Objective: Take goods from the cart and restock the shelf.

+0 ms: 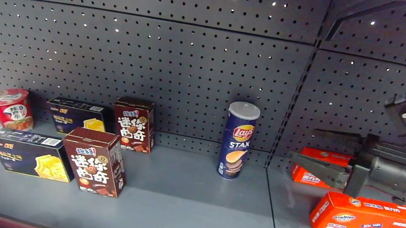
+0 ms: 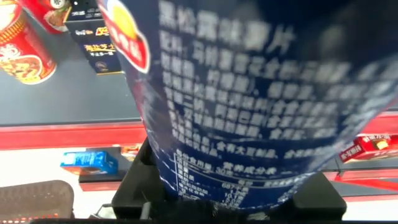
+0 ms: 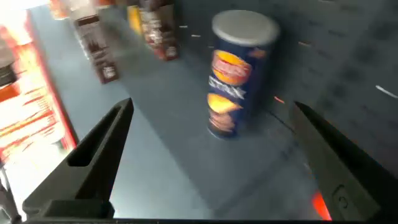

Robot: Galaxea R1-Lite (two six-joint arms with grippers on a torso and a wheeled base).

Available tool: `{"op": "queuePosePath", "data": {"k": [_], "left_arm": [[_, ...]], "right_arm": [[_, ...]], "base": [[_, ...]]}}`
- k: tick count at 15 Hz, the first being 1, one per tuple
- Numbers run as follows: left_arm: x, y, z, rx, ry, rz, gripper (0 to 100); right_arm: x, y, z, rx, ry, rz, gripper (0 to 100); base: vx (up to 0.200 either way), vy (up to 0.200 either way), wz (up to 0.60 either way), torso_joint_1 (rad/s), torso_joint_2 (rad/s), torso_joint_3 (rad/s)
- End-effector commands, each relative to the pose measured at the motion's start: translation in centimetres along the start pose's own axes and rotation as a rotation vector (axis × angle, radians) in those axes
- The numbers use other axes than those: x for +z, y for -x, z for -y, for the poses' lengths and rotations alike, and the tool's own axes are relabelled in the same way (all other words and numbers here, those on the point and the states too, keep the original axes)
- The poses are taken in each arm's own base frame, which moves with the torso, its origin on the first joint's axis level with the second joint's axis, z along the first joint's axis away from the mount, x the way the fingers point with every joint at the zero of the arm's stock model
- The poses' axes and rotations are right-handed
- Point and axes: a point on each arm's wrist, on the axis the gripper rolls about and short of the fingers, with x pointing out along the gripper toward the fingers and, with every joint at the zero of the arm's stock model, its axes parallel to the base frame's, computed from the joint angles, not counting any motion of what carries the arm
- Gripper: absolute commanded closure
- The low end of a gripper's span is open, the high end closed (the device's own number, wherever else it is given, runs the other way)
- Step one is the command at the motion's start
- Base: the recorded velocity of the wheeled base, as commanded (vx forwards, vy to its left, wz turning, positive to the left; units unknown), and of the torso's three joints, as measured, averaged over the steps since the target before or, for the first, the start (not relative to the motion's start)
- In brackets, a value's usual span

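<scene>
Right hand: right hand (image 1: 305, 143) hangs over the right part of the shelf (image 1: 179, 209), fingers spread wide, holding nothing, tips pointing left.
Standing can: blue chip can (image 1: 239, 140) stands far back on the shelf against the pegboard (image 1: 134, 57), left of the right hand and apart from it; in the right wrist view it sits beyond the gap of the right hand (image 3: 211, 109), the blue chip can (image 3: 239, 81) untouched.
Axis: upright, grey lid on top.
Left hand: left hand (image 2: 227, 186) grips a second blue can (image 2: 249, 93), dark fingers on either side of it.
Shelf, right: two orange boxes, near (image 1: 365, 218) and far (image 1: 318, 166), lying flat beneath the right hand.
Shelf, left: two brown boxes (image 1: 94, 162) upright, two dark boxes (image 1: 31, 153), and two red noodle cups (image 1: 12, 107) at the left end.
</scene>
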Motion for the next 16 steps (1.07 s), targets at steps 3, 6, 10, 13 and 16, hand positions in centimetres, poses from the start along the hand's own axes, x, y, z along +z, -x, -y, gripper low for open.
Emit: {"op": "queuePosePath", "data": {"k": [3, 6, 10, 13, 16], "left_arm": [[0.1, -0.2, 0.0, -0.025, 0.006, -0.012, 100], [0.2, -0.3, 0.1, -0.033, 0.006, -0.012, 100], [0.2, -0.2, 0.1, -0.032, 0.006, -0.012, 100], [0.2, -0.2, 0.1, -0.032, 0.006, -0.012, 100], [0.0, -0.3, 0.1, -0.032, 0.006, -0.015, 100]], "right_arm": [[-2.8, -5.5, 3.9, 0.176, 0.006, -0.039, 0], [-3.4, -6.8, 4.5, 0.243, -0.007, -0.035, 0], [-4.0, -8.9, 5.4, 0.253, -0.005, -0.032, 0], [-4.7, -10.5, 6.2, 0.259, -0.012, -0.039, 0], [-5.7, -12.3, 7.3, 0.257, -0.018, -0.045, 0]], "base": [[0.000, 0.000, 0.00, 0.000, 0.00, 0.000], [0.000, 0.000, 0.00, 0.000, 0.00, 0.000], [0.000, 0.000, 0.00, 0.000, 0.00, 0.000], [0.000, 0.000, 0.00, 0.000, 0.00, 0.000], [0.000, 0.000, 0.00, 0.000, 0.00, 0.000]]}}
